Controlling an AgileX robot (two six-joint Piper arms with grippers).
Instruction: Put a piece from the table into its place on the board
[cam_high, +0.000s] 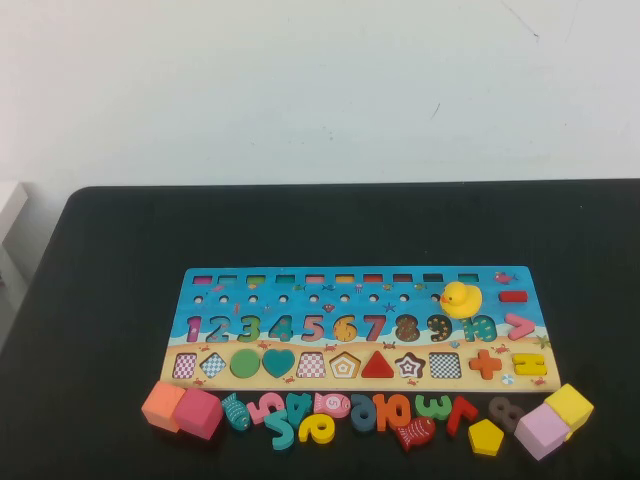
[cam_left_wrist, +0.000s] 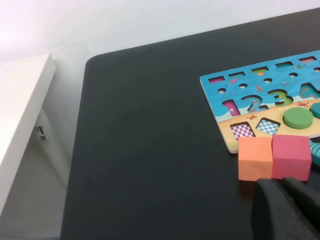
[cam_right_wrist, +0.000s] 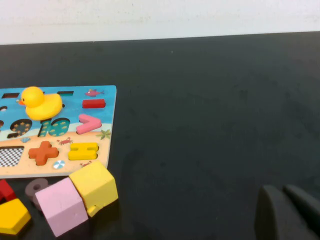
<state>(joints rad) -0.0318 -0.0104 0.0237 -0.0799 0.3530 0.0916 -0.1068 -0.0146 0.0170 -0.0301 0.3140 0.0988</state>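
Piece (cam_high: 486, 437) = small flat yellow wooden pentagon, lying loose on the table (cam_high: 120, 300) just off the board's (cam_high: 360, 325) near edge, at about 5 o'clock from board centre, between the red 7 and the brown 8 (cam_high: 507, 412). Looks light, rigid, painted smooth, so probably a bit slippery; low profile, so little edge to bite. Best guess: pinch across two opposite sides from above, fingers straddling it, approach clear of the cube. Target is likely the pentagon slot (cam_high: 345, 366) in the sandy bottom row, roughly 6 o'clock of centre, showing an empty recess. Table is matte black, flat; board is printed wood with cutouts; a rubber duck (cam_high: 461, 299) sits on it at 2 o'clock. Right gripper (cam_right_wrist: 290, 212) is well above bare table off the board's right end, fingers together, holding nothing. Left gripper (cam_left_wrist: 287, 207) sits near the orange cube (cam_left_wrist: 255, 157); its fingers are together.
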